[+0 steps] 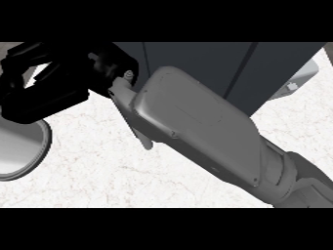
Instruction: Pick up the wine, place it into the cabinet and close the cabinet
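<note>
Our right hand (50,78) reaches far across to the upper left beside the dark cabinet (219,68); we cannot tell whether its fingers hold anything (the wine is nowhere visible). Likely we are placing or closing; next, confirm the door above the bench (126,166)

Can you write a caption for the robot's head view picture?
A robot hand on a grey forearm reaches across the white counter beside a dark cabinet.

White marble-looking counter (96,161) with faint grey veins fills most of the view. Dark grey panelled unit (219,63) at the top, evenly lit, soft shadows on the stone.
</note>
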